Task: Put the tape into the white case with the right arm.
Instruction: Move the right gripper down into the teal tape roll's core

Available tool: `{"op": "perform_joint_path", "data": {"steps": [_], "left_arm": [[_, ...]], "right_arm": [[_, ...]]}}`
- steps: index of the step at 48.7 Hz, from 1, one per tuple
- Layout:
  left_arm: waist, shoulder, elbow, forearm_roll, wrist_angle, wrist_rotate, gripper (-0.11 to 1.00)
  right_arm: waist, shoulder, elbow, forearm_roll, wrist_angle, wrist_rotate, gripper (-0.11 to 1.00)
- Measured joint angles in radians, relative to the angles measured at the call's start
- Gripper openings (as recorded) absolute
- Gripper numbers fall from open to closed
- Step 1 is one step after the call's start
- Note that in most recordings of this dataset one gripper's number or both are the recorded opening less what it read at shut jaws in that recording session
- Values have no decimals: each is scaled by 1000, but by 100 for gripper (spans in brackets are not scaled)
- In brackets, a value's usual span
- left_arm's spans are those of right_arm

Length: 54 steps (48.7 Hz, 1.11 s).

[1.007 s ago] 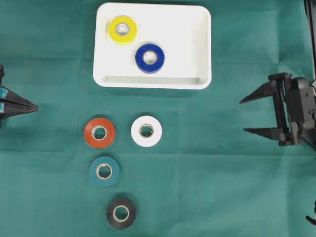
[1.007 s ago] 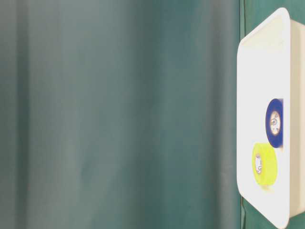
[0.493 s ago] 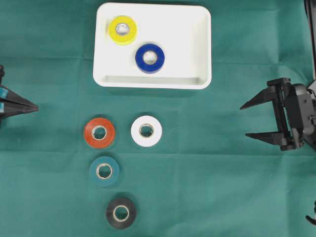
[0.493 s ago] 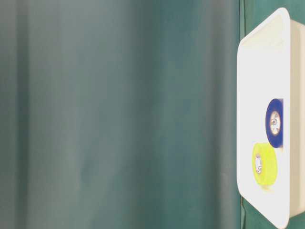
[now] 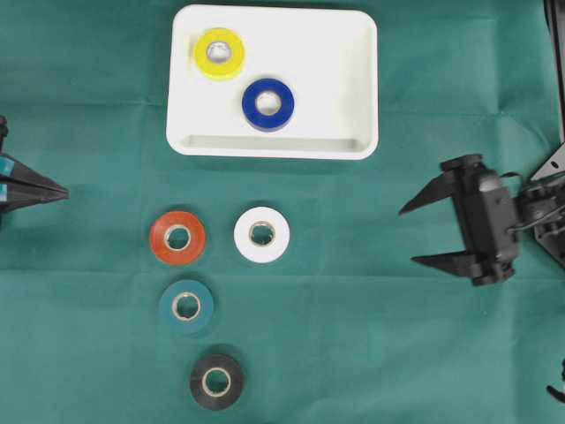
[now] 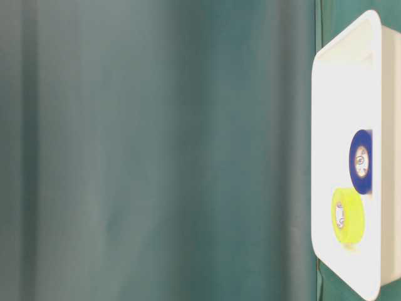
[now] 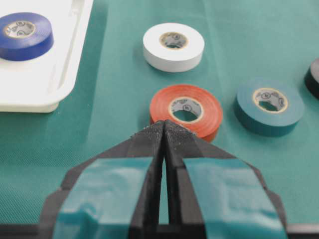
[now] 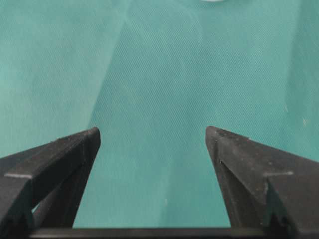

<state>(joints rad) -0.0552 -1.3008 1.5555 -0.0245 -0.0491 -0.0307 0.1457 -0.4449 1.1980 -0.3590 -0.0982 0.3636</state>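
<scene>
Four tape rolls lie on the green cloth: orange (image 5: 177, 238), white (image 5: 261, 234), teal (image 5: 186, 306) and black (image 5: 216, 381). The white case (image 5: 274, 146) sits beyond them and holds a yellow roll (image 5: 220, 53) and a blue roll (image 5: 268, 103). My right gripper (image 5: 408, 237) hangs open to the right of the white roll, well apart from it, fingers pointing left. Only cloth shows between its fingertips (image 8: 152, 132). My left gripper (image 5: 64, 192) rests shut at the left edge. Its tips (image 7: 164, 124) point at the orange roll (image 7: 187, 107).
The green cloth covers the whole table. The table-level view shows the case rim (image 6: 326, 75) with the blue roll (image 6: 360, 161) and the yellow roll (image 6: 348, 215) inside. A cable runs down the far right edge (image 5: 558, 79).
My right gripper has moved left, toward the rolls, staying open. The left gripper and all the rolls have stayed still.
</scene>
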Motion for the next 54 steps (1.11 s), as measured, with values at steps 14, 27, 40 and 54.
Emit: {"op": "perform_joint_path", "data": {"steps": [14, 27, 40, 54], "left_arm": [[2, 2, 0, 0, 0, 2, 1], [2, 2, 0, 0, 0, 2, 1], [3, 0, 0, 0, 0, 0, 1], [3, 0, 0, 0, 0, 0, 1]], "right_arm": [[9, 196, -166, 0, -2, -3, 55], [31, 383, -342, 0, -2, -3, 55], [52, 563, -551, -2, 0, -5, 55], [60, 712, -742, -2, 18, -5, 55]]}}
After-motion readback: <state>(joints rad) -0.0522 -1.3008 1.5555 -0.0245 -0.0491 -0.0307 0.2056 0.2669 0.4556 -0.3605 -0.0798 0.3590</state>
